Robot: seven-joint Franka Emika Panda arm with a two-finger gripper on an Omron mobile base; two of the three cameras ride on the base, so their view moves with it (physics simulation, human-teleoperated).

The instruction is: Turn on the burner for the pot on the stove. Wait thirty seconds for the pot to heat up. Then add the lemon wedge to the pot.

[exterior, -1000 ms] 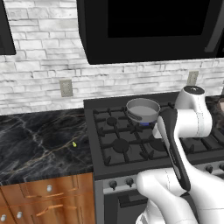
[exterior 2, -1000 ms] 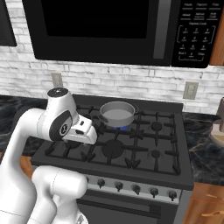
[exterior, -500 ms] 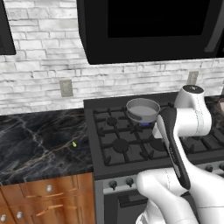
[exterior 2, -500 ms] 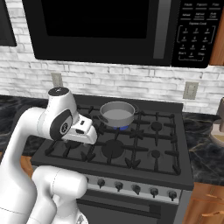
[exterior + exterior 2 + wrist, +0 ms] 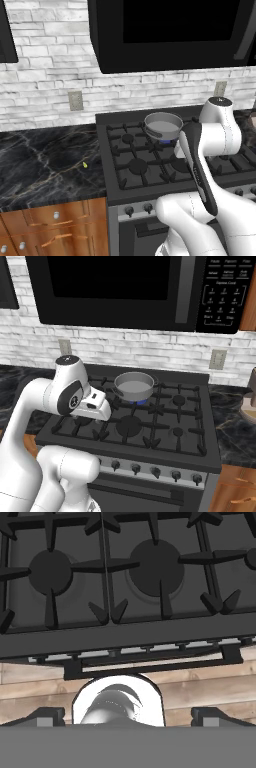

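Black stove between marble counters, brick wall behind; hand spread.

Two base cameras behind the arm, left and right, both looking down at the stove, hand camera close above the stove's front edge

arm: glossy white rounded shells, thick tubular links. dark grey disc cap on the top joint, grey-black round side joint cover. long black strip runs down one link. bulbous white base. small dark finger tips, blocky.
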